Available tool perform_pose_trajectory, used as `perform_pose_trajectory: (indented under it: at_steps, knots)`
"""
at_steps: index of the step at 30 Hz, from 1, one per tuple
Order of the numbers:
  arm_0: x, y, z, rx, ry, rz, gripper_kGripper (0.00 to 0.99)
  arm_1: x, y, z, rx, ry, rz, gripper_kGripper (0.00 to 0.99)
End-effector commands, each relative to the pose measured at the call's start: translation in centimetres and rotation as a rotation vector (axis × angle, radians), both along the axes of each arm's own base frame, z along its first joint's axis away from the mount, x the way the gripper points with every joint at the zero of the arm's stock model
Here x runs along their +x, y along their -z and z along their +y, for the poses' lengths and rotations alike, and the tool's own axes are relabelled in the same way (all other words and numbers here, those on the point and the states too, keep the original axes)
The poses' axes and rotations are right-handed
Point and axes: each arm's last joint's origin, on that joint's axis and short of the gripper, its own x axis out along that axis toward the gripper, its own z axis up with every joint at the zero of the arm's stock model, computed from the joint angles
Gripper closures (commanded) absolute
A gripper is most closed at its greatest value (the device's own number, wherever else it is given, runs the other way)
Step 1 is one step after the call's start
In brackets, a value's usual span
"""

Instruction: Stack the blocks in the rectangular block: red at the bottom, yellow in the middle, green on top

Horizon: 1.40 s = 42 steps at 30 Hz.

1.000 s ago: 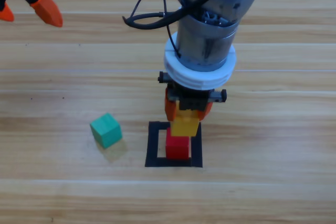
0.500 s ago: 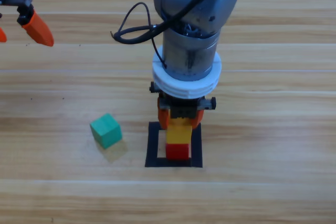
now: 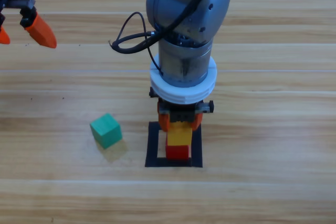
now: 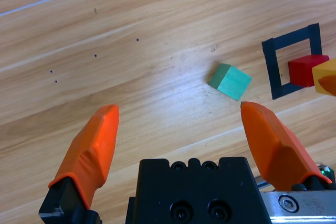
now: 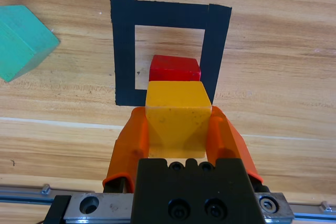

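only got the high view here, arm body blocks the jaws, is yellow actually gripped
Observer: Yes. In the right wrist view the right gripper has both jaws pressed against the yellow cube.
Operator: is it lined up with red
Observer: The same view shows the red cube inside the black tape square, just past the yellow one, offset slightly; whether they touch I cannot tell.
Operator: and the left gripper, i only see one orange tip
Observer: The left wrist view shows the left gripper open and holding nothing, with the green cube lying on the table ahead of it, outside the square.
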Motion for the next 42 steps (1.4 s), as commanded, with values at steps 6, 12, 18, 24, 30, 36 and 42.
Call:
perform_pose_trajectory:
  at_steps: [6,12,18,24,30,36,42]
  knots:
    - [-0.3,0.4,0.7,-0.014,-0.024,0.001,0.0,-0.7,3.1,1.2,-0.066,-0.015,0.027,0.827]
    - [-0.3,0.5,0.7,-0.014,-0.022,-0.001,0.0,-0.6,3.4,1.3,-0.069,-0.016,0.028,0.827]
    - [-0.2,0.8,0.7,-0.011,-0.018,0.002,0.0,-0.6,3.7,1.4,-0.073,-0.016,0.031,0.827]
    - [-0.1,0.8,0.7,-0.007,-0.02,0.003,0.0,-0.5,3.9,1.5,-0.077,-0.016,0.033,0.827]
    - [-0.1,0.8,0.8,-0.004,-0.023,0.002,0.0,-0.5,4.1,1.5,-0.079,-0.017,0.036,0.826]
    - [-0.1,0.9,0.8,-0.002,-0.023,0.003,0.0,-0.6,3.7,1.4,-0.076,-0.015,0.027,0.0]
    - [-0.1,0.9,0.8,-0.001,-0.025,0.001,0.0,-0.9,0.5,0.5,-0.054,-0.001,-0.044,0.0]
